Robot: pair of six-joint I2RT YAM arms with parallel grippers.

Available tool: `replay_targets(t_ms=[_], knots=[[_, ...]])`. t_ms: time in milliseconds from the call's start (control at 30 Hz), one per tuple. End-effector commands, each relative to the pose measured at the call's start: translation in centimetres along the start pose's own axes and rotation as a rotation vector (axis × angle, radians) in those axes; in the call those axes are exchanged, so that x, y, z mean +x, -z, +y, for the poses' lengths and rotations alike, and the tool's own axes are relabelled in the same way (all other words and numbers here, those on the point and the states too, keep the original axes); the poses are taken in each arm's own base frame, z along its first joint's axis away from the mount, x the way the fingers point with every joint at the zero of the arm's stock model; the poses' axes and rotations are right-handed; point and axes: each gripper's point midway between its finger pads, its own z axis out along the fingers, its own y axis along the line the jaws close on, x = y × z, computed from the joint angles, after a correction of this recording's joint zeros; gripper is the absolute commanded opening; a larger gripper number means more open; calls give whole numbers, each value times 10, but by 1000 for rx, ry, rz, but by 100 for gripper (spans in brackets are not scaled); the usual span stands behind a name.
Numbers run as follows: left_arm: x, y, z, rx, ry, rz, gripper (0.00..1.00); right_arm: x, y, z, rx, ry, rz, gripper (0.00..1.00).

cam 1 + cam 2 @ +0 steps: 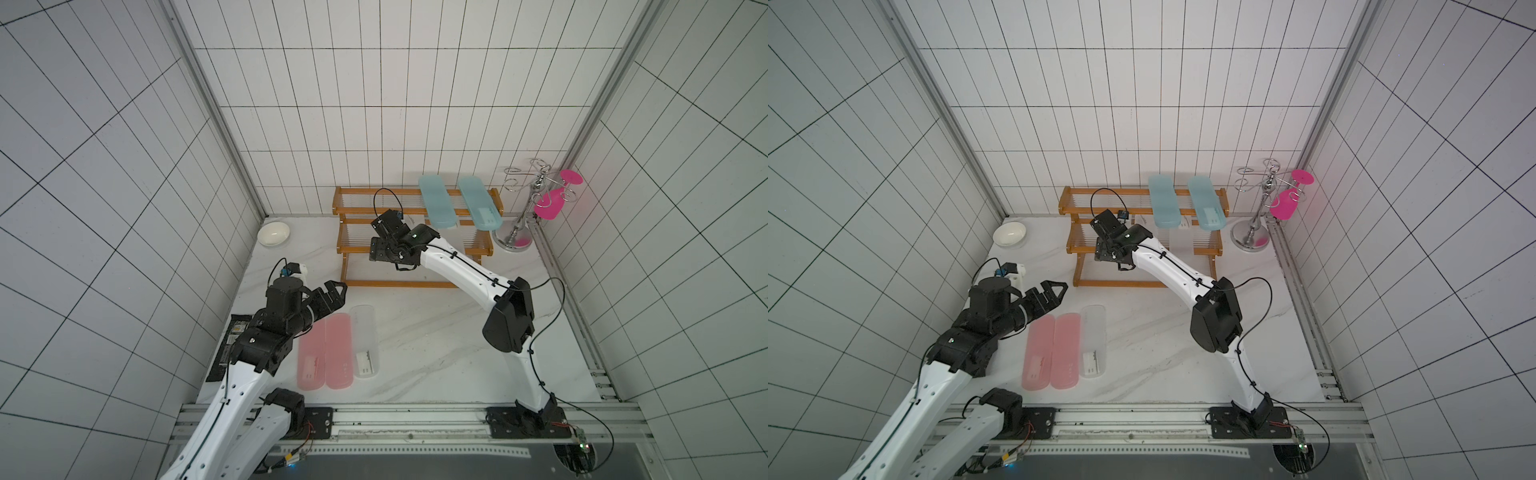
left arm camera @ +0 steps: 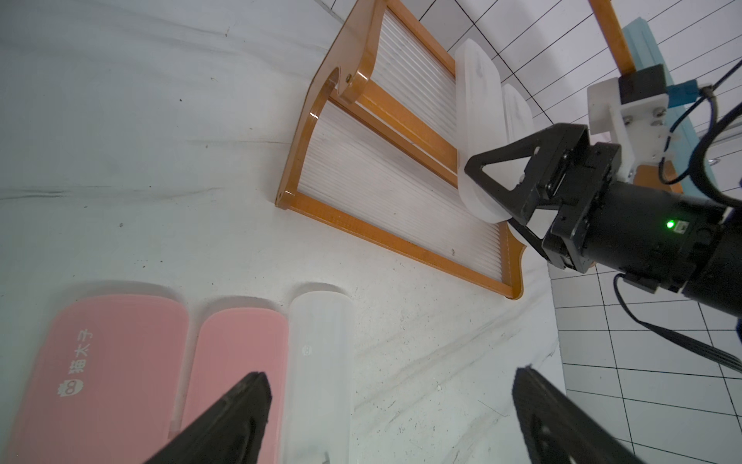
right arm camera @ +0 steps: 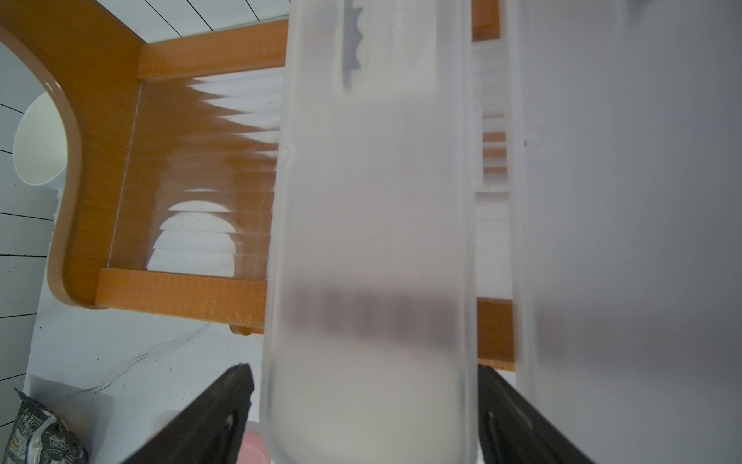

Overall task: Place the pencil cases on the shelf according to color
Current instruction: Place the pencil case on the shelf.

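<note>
Pencil cases (image 1: 338, 351), 4 views inspected.

Top views: 2 pink cases (image 1: 1067, 349) and 1 frosted table case (image 1: 1093, 340) lie side by side on the table (image 1: 436, 332), edges touching, just below the left gripper (image 1: 338, 289). 2 teal cases (image 1: 436, 201) lie across the top tier of the shelf (image 1: 415, 284), beyond the right gripper (image 1: 374, 240). The right gripper itself sits at the middle tier.

Left wrist view: the left fingers (image 2: 225, 422) stand wide apart with nothing between them, so they are released. The frosted table case (image 2: 317, 361) lies just inside 1 fingertip, and that fingertip overlaps a pink case. 2 frosted shelf cases (image 2: 478, 120) rest on the middle tier, and the right gripper (image 2: 490, 197) straddles the end of the nearer one.

Right wrist view: the straddled frosted case (image 3: 369, 241) runs between the 2 right fingers (image 3: 217, 413) and rests on the shelf rods. A thin gap shows at 1 finger, so the jaws read as released, not clenched. The second frosted case (image 3: 626, 201) lies parallel, just outside the other finger. A black foil packet (image 3: 36, 438) lies on the table well outside the jaws.
</note>
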Motion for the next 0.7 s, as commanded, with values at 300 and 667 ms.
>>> replay_targets(t_ms=[300, 667], knots=[[5, 14, 7, -13, -1, -17, 98, -23, 66, 13, -94, -37, -87, 96], [-1, 15, 16, -109, -3, -5, 98, 61, 135, 5, -149, 55, -113, 94]])
